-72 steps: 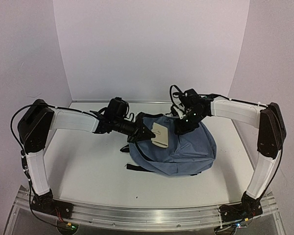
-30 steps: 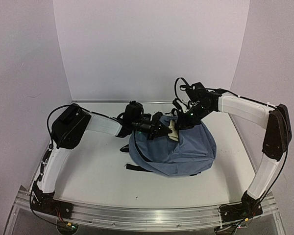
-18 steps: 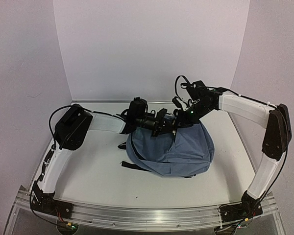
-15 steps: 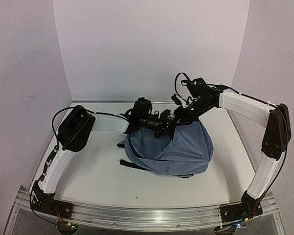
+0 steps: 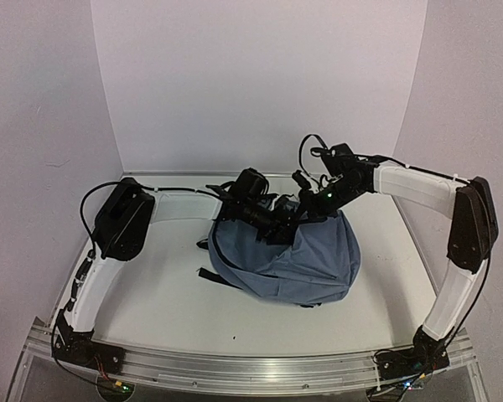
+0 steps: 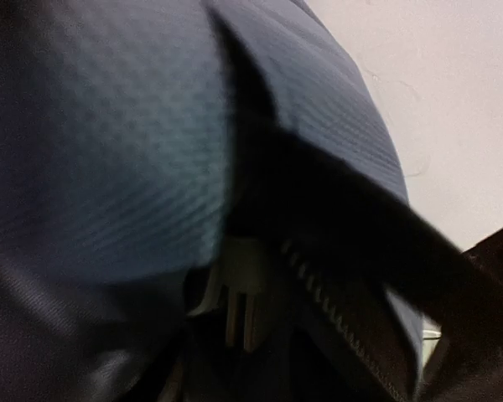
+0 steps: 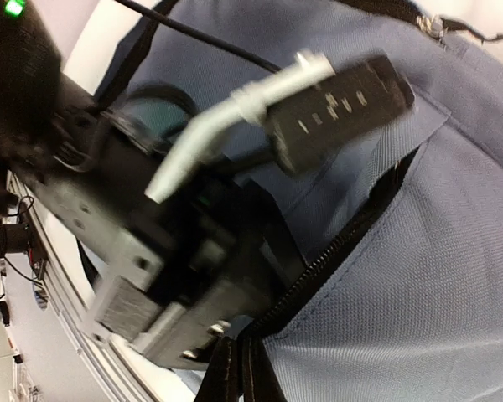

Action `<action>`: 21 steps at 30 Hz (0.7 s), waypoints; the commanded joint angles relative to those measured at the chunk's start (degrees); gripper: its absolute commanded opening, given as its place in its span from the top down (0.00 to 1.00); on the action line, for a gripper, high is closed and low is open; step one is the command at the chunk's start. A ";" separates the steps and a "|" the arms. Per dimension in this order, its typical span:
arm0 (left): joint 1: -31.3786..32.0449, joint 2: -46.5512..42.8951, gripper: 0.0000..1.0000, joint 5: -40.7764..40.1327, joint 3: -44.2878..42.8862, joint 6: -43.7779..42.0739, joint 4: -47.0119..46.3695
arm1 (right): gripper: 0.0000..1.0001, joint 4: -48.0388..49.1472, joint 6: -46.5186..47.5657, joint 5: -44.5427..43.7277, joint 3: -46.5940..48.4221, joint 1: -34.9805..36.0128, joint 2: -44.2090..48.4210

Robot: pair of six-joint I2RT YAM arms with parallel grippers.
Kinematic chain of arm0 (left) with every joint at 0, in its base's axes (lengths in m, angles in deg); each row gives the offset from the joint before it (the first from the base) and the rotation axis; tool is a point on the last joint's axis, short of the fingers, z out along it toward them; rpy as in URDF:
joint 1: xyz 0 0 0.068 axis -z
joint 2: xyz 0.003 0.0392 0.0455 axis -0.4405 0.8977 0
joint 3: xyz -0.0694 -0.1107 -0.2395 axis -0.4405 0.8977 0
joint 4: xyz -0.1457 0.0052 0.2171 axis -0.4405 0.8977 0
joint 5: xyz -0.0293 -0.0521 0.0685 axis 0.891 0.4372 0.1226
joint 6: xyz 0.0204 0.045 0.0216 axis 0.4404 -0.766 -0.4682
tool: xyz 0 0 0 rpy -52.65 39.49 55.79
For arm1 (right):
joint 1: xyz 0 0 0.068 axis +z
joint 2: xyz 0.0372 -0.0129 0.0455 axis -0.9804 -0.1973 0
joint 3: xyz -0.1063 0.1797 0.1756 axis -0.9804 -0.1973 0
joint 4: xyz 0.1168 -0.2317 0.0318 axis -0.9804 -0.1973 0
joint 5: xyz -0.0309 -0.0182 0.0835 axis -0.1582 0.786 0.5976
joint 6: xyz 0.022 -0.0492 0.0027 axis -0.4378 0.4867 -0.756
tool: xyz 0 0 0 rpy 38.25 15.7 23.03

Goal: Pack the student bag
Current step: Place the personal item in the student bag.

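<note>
Blue-grey student bag [image 5: 312,261] encloses left tool [image 5: 283,224], right tool [image 5: 312,209] pinching its opening edge.

**Blue-grey cloth, black trim, white arms**

The backpack [image 5: 306,255] is a muted blue-grey, and its cloth shows a fine woven grain up close; its straps [image 5: 214,277] are black; the zipper [image 7: 335,247] along the opening is dark, nearly black; the tabletop [image 5: 151,301] is plain white; the left arm [image 5: 180,206] and the right arm [image 5: 415,186] have white shells with black joints; a green light [image 5: 328,195] glows on the right wrist; the near rail [image 5: 251,368] is silver metal.
</note>
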 commanded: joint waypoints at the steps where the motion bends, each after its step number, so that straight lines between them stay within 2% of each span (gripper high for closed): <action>1: 0.49 -9.82 0.55 -7.80 0.11 -6.07 12.49 | 1.00 2.27 0.55 4.17 -4.71 -0.36 3.04; 7: 0.49 -13.43 0.57 -14.18 0.58 -10.65 21.91 | 1.00 6.17 -2.29 4.62 -10.54 -1.21 4.40; 11: 1.07 -11.15 0.64 -16.66 -3.42 -13.08 28.47 | 1.00 7.83 -4.37 3.41 -13.06 -3.16 3.84; 16: 2.90 -6.62 0.66 -19.67 -11.31 -16.11 35.10 | 1.00 8.72 -7.82 -0.16 -15.35 -4.71 2.60; 21: 4.32 -3.64 0.66 -20.28 -15.32 -17.41 37.08 | 1.00 9.30 -10.69 -5.55 -17.11 -4.86 2.88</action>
